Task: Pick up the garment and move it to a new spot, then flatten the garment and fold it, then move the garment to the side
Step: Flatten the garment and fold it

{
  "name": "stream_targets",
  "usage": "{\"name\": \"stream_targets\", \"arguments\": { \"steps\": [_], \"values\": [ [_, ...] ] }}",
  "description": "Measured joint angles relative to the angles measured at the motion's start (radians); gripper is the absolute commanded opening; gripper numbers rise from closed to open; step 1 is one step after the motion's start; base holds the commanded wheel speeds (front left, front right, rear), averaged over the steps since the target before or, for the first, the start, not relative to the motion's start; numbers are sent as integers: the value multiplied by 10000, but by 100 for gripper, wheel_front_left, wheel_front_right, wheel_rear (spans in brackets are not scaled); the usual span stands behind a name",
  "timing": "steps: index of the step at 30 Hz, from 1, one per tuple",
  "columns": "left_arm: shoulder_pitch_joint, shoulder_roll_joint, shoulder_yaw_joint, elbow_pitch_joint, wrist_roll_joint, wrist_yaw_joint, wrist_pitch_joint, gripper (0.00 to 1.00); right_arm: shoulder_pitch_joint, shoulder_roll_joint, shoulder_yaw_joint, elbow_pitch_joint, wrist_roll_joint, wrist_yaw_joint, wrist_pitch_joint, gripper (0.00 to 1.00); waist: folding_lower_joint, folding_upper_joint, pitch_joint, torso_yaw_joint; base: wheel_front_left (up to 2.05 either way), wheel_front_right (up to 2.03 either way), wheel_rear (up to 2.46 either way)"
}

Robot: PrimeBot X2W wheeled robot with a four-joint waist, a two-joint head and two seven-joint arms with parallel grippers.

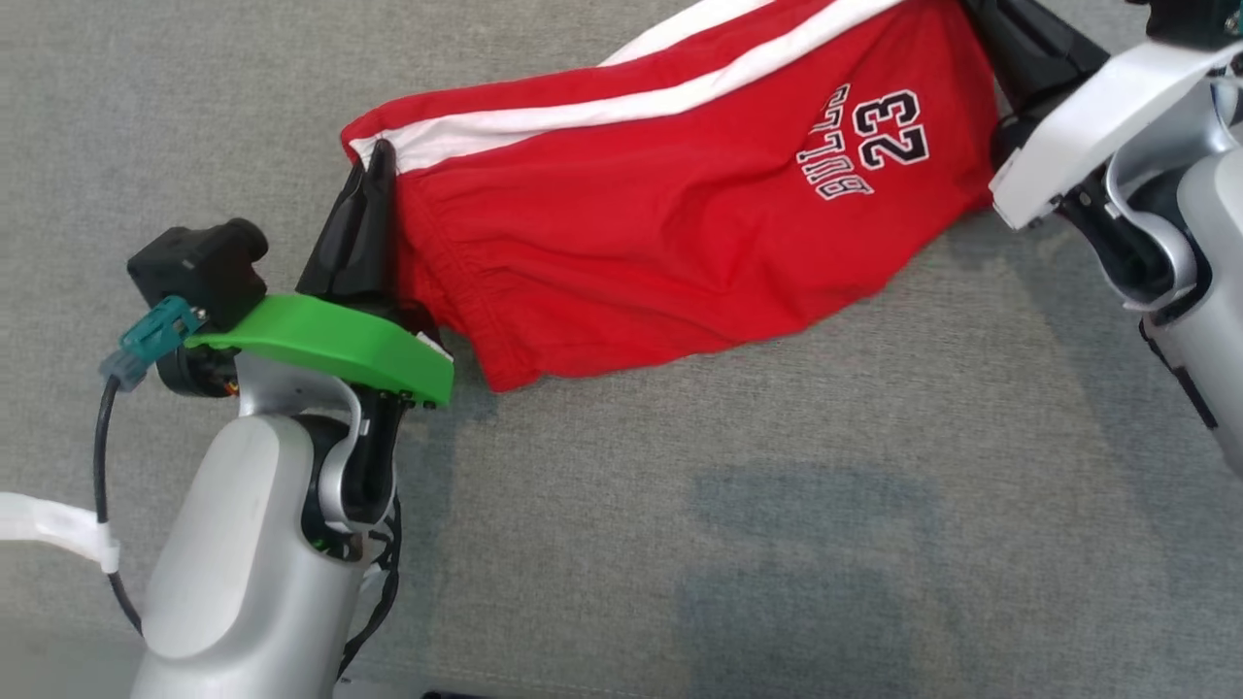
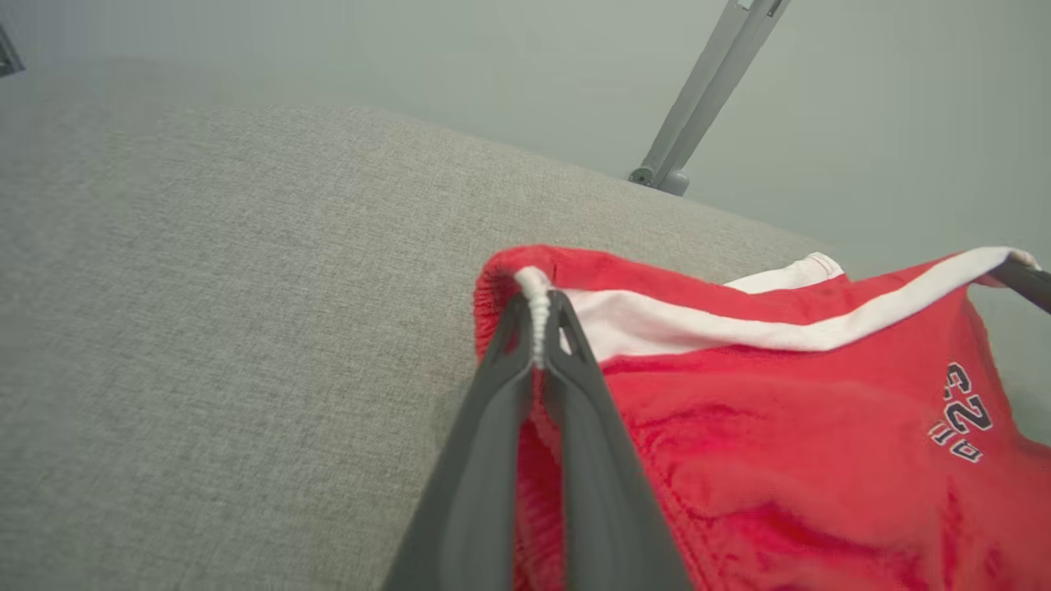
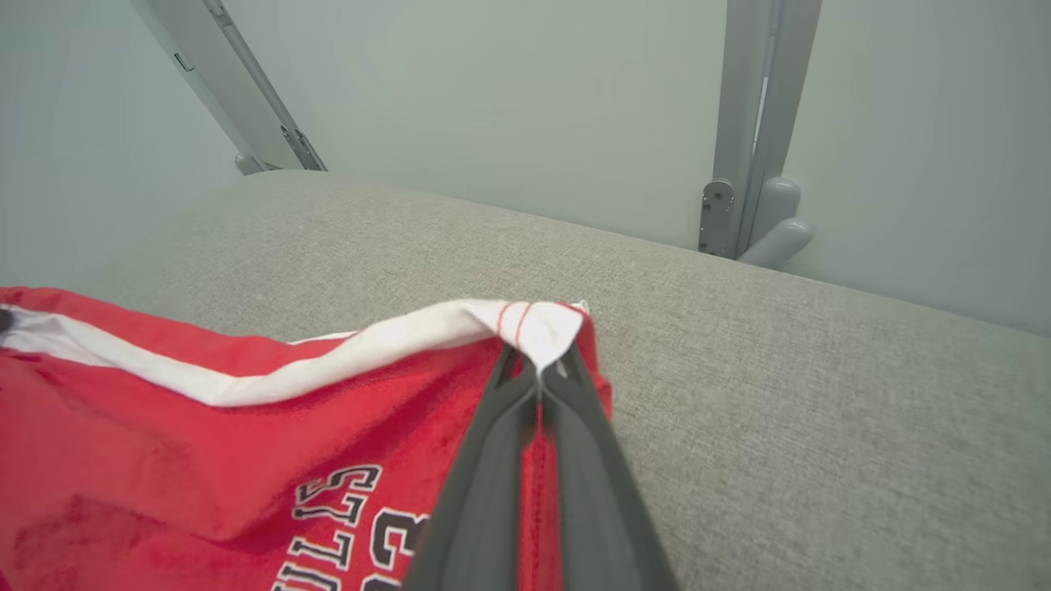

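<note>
Left fingers point(image 1: 354, 243), upper left, and right fingers point(image 1: 1020, 49), upper right, clamp the red shorts point(image 1: 680, 214) taut by the ends; flattening and folding apparently remain.

A grey woven fabric surface point(image 1: 777, 534) spreads wide, evenly lit, bounded by a pale greenish wall point(image 3: 509, 107) with grey metal posts point(image 3: 751, 123).

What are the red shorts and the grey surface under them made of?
The red shorts look like soft, matte knit cloth: they crease and sag. The grey surface looks like coarse woven fabric, matte, with crossing threads showing. Probably, not surely.
</note>
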State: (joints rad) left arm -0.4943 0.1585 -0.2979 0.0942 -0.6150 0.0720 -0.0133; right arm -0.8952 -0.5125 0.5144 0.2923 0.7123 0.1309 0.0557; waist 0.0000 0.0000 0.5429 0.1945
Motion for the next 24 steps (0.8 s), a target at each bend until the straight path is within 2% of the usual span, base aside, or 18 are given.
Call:
{"name": "stream_targets", "arguments": {
  "steps": [9, 21, 22, 23, 24],
  "values": [
    [-673, -495, -167, 1057, -58, -40, -430, 0, -1428, -226, 965, 1208, 520, 0, 144, 0, 0, 0, 480, 679, 0, 0, 0],
    [-939, -556, -305, 1751, -90, -31, -495, 0, -2115, -460, 1756, 1975, 798, 0, 203, 0, 0, 0, 642, 750, 0, 0, 0],
    [-948, -556, -318, 1774, -90, -31, -493, 0, -2147, -456, 1850, 2000, 798, 0, 203, 31, 0, 0, 637, 744, 0, 0, 0],
    [-959, -554, -328, 1795, -90, -31, -477, 0, -2170, -443, 1939, 2015, 807, 0, 205, 71, 0, 0, 634, 734, 0, 0, 0],
    [-965, -550, -337, 1820, -90, -31, -451, 0, -2175, -422, 2004, 2033, 859, 0, 205, 100, 0, 0, 631, 723, 0, 0, 0]
  ]
}}
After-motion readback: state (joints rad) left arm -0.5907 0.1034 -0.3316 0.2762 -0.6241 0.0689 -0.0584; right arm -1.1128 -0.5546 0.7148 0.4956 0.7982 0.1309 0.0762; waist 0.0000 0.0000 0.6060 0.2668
